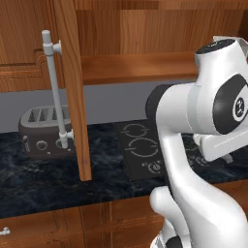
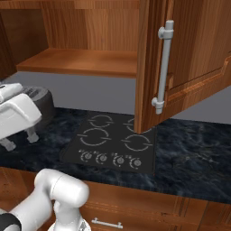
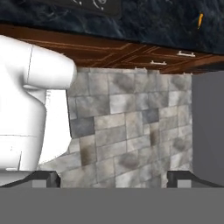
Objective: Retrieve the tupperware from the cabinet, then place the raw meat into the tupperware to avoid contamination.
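— Above the cooktop, what is the condition of the cabinet?

— Its door stands swung out. In the left base view I see the door nearly edge-on, with the grey bar handle upright on its face. The right base view looks past the door and shows the wooden shelf inside, above the cooktop's far edge.

— What else stands near the cooktop?

— A dark toaster sits on the black counter, to the cooktop's left. In the left base view it is behind the open door. In the right base view it is partly covered by my own hand.

— Location of the raw meat?

— The hand view picks it up as a small orange sliver lying on the counter, well apart from the cooktop's corner.

— State of your gripper?

— My fingertips stand wide apart with nothing between them. Past them the hand view shows grey stone floor tiles and the wooden drawer fronts below the cooktop.
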